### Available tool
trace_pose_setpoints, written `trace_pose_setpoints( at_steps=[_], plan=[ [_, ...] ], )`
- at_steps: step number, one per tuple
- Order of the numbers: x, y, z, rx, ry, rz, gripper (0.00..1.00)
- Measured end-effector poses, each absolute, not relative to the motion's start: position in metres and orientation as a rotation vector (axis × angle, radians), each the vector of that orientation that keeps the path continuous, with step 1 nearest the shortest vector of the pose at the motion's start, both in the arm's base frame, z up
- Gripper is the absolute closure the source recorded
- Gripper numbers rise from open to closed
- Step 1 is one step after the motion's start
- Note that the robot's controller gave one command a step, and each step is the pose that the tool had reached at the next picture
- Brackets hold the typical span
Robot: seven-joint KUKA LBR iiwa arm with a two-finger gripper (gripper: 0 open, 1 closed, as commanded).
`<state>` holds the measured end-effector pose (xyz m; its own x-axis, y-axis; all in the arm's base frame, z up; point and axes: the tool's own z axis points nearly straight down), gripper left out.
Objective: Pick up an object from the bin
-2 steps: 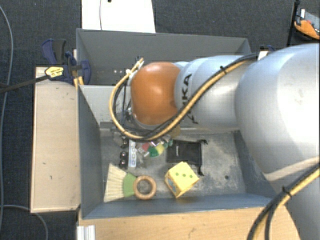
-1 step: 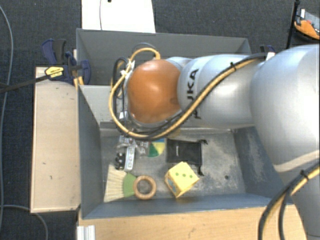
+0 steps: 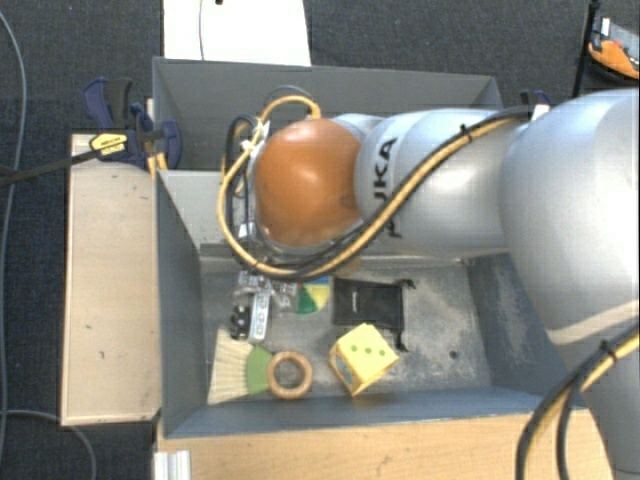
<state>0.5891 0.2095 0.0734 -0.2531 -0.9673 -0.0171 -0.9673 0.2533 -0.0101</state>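
Dark grey carpet floor [image 3: 30,288], black cables [image 3: 50,165] at left

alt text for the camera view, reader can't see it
A silver robot arm with an orange wrist cover reaches from the right into a grey metal bin, its gripper low over the left floor. Near it lie a pale-bristled brush, a tan ring, a yellow cube with green dots and a flat black piece.

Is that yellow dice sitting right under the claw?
No, the yellow dice lies on the floor of the bin apart from the claw, with a tape ring to the left of the dice.
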Motion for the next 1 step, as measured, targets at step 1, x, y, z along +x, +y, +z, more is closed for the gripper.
trace_pose_setpoints(
  at_steps=[1],
  plan=[
    [0.5889, 0.2096, 0.0743, -1.906, 2.473, 0.005, 1.00]
  ],
)
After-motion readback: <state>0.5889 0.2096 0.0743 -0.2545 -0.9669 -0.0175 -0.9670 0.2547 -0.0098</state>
